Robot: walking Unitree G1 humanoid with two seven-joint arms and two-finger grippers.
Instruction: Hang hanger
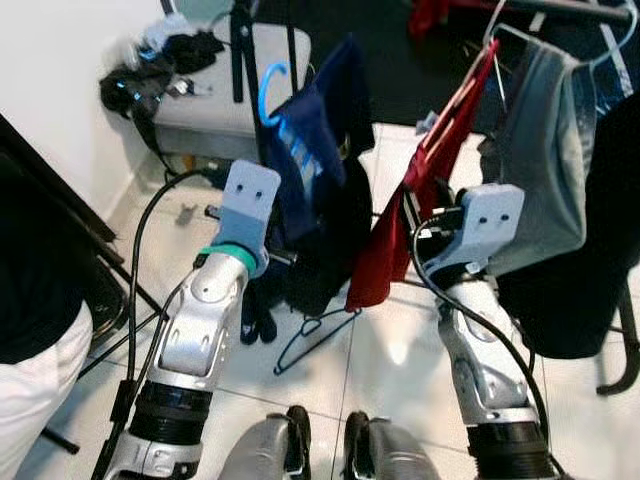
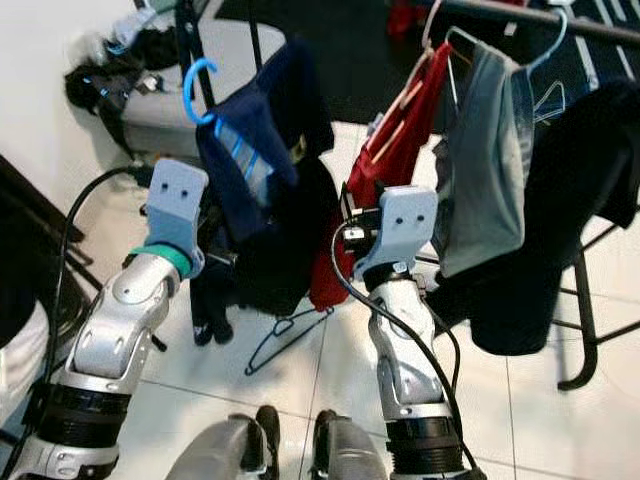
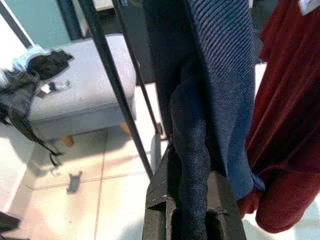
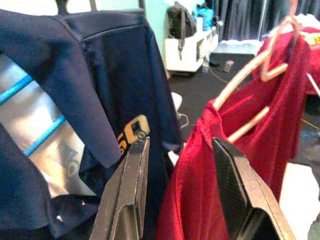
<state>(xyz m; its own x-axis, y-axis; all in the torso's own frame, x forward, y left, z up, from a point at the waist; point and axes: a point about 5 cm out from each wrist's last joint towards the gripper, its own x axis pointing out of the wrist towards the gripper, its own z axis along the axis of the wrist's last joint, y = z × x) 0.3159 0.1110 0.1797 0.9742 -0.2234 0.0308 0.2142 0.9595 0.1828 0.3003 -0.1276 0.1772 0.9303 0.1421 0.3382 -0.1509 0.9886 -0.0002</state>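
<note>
A navy shirt (image 1: 320,150) hangs on a blue hanger (image 1: 272,85), held up in front of me. My left gripper (image 3: 192,185) is shut on a fold of that navy fabric, which runs down between its two fingers. Beside it, a red garment (image 1: 400,240) hangs on a pale wooden hanger (image 4: 250,80) whose hook reaches up to the rail (image 2: 520,12). My right gripper (image 4: 181,145) is open, its fingers spread wide on either side of the red garment's edge, with the navy shirt just off one finger (image 4: 132,190).
A grey garment (image 1: 545,150) and dark clothes hang on the rail at right. A wire hanger (image 1: 315,335) lies on the tiled floor below. A black rack pole (image 1: 245,80) and a grey ottoman (image 1: 200,100) stand behind. A person's white trousers (image 1: 30,380) show at left.
</note>
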